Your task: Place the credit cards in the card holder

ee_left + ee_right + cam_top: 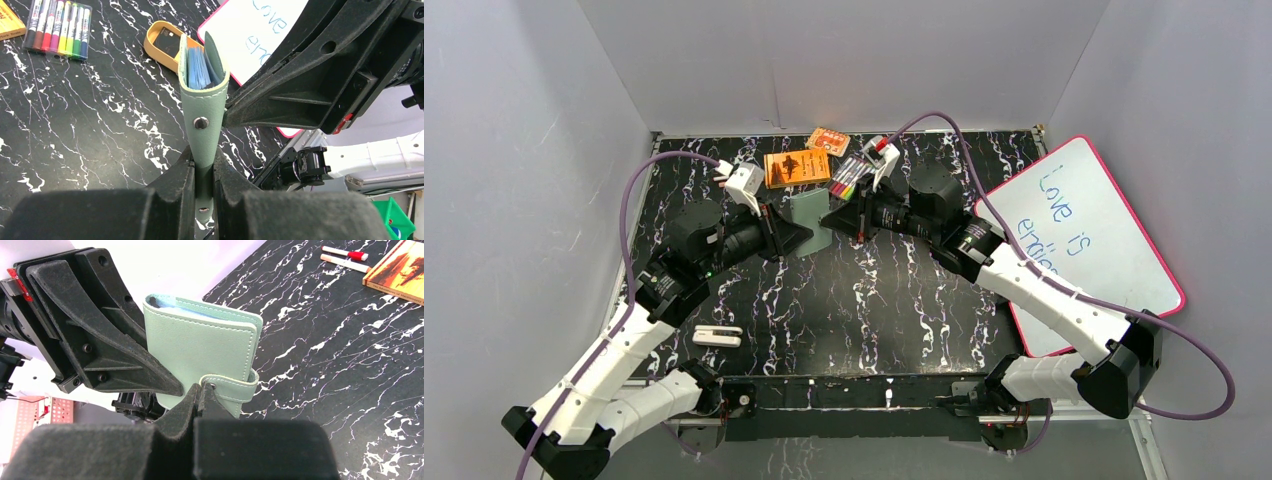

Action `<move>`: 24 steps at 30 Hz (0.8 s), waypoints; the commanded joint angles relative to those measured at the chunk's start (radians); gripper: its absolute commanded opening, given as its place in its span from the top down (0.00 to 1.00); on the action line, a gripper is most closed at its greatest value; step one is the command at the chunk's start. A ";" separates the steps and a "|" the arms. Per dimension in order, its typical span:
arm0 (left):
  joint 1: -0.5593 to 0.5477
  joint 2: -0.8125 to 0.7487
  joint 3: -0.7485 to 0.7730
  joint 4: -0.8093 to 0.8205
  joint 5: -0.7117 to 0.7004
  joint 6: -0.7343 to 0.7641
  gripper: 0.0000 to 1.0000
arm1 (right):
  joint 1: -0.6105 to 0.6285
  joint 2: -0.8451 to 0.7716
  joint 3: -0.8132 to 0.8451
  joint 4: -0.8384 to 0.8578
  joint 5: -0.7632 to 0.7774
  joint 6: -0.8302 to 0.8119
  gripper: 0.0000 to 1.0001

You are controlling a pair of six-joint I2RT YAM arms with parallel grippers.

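Note:
The sage-green card holder (807, 211) is held in the air between both grippers at the middle back of the table. My left gripper (802, 238) is shut on its lower edge; in the left wrist view (204, 172) the holder (204, 100) stands upright with pale blue sleeves showing at its top. My right gripper (828, 222) is shut on the holder's snap tab (232, 387), fingertips pinched together (199, 390) against the holder (200, 345). One dark credit card (167, 44) lies in a tan oval tray (152, 47) behind the holder. Other cards are hidden.
A pack of coloured markers (849, 177) and an orange book (796, 167) lie behind the grippers, with a small orange box (827, 141) further back. A whiteboard (1084, 235) lies at the right. A white object (718, 336) lies front left. Grey walls surround the table.

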 commanded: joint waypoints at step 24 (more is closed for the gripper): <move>-0.024 -0.017 0.045 0.226 0.468 -0.057 1.00 | 0.006 0.041 0.052 0.079 -0.037 0.015 1.00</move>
